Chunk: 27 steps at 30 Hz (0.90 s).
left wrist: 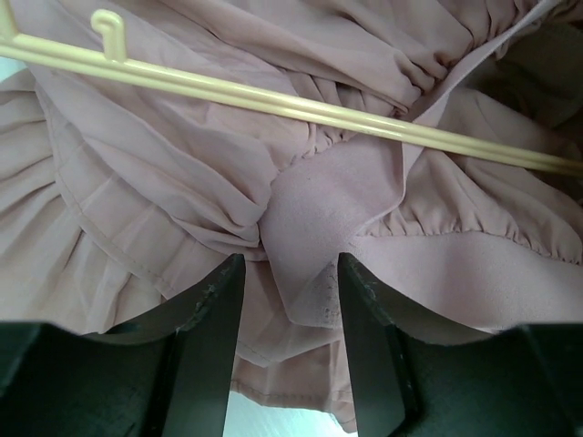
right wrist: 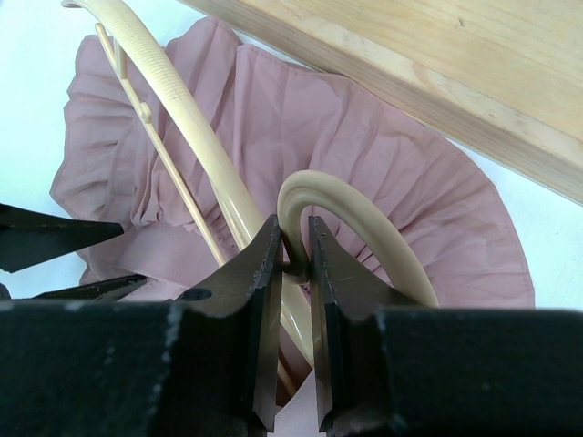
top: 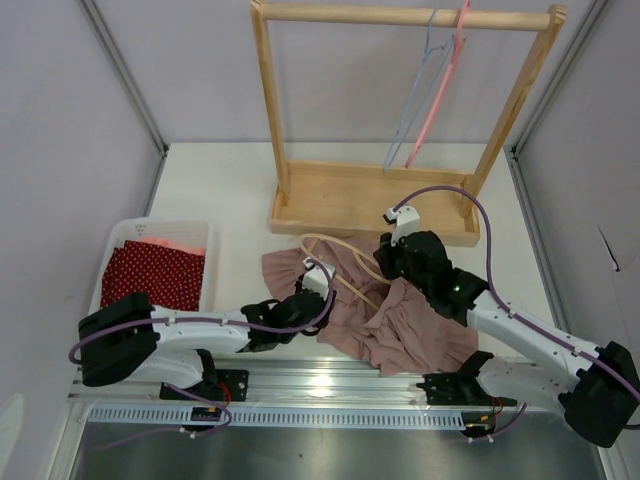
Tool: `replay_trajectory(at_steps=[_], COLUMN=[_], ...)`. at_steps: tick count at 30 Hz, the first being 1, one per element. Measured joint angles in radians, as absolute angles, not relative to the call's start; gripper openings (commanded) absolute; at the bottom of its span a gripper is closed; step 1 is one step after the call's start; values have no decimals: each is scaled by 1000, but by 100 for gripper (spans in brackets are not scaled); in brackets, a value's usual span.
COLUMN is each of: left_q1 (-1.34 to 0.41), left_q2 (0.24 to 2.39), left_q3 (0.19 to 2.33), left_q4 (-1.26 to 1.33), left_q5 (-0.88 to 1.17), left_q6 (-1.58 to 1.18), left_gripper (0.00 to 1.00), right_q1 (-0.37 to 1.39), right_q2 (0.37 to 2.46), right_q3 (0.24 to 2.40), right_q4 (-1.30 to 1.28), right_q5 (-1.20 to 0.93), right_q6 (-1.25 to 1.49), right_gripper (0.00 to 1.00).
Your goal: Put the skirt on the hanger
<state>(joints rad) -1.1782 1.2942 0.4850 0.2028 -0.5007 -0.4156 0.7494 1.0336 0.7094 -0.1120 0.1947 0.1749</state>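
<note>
Right gripper (right wrist: 293, 246): clenched on the cream hanger (right wrist: 168, 77), right at the bend where the hook curves off. Both jaws are tight against the plastic with no gap showing.

Left gripper (left wrist: 291, 273): jaws apart, low over the skirt (left wrist: 164, 164). A raised fold of fabric sits in the gap. The pads don't visibly press on it, so I read that one as released.

Hanger: held up over the skirt. Its straight bar runs across the pleats just beyond the left fingers (left wrist: 219, 346), with a small notch hook near one end. In the right wrist view the curved arms fan out over the cloth. Near the waistband a strip of fabric meets the bar. Can't tell whether it goes over or under.

Skirt: dusty pink, pleated, with a gathered waistband. It is crumpled flat on the white tabletop (top: 220, 190) between the two grippers, just in front of the wooden rack (top: 375, 200). One edge is near the rack's base board. It is not hung.

Rack: upright frame with a top rail carrying a blue hanger (top: 415, 100) and a pink hanger (top: 440, 100) side by side.

Far left: a white basket (top: 125, 235) holding a red dotted garment (top: 155, 275), well apart from the skirt.
</note>
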Motion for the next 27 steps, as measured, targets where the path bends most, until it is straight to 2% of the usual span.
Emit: replay_trajectory(at_steps=[3, 5, 6, 7, 10, 17, 27], left_q1=[-1178, -1178, -1177, -1175, -1156, -1007, -728], left_q2=[1298, 1308, 1316, 1325, 1343, 1317, 1298], left_q3=[485, 489, 493, 499, 517, 587, 748], left_q4=[209, 212, 212, 213, 212, 123, -84], left_q5=[-522, -538, -546, -551, -553, -481, -203], left_q6=[-411, -409, -407, -403, -403, -437, -529], left_gripper=[42, 33, 27, 17, 0, 0, 0], right_q1=[749, 749, 749, 749, 749, 749, 754], right_q2=[1030, 1026, 1024, 1021, 1015, 992, 949], right_q3=[709, 709, 709, 709, 709, 709, 709], right_q4=[-115, -117, -118, -121, -125, -136, -137], right_q5=[194, 194, 194, 194, 194, 195, 199], right_q6=[175, 175, 175, 175, 175, 175, 178], right_gripper=[0, 0, 0, 0, 0, 0, 0])
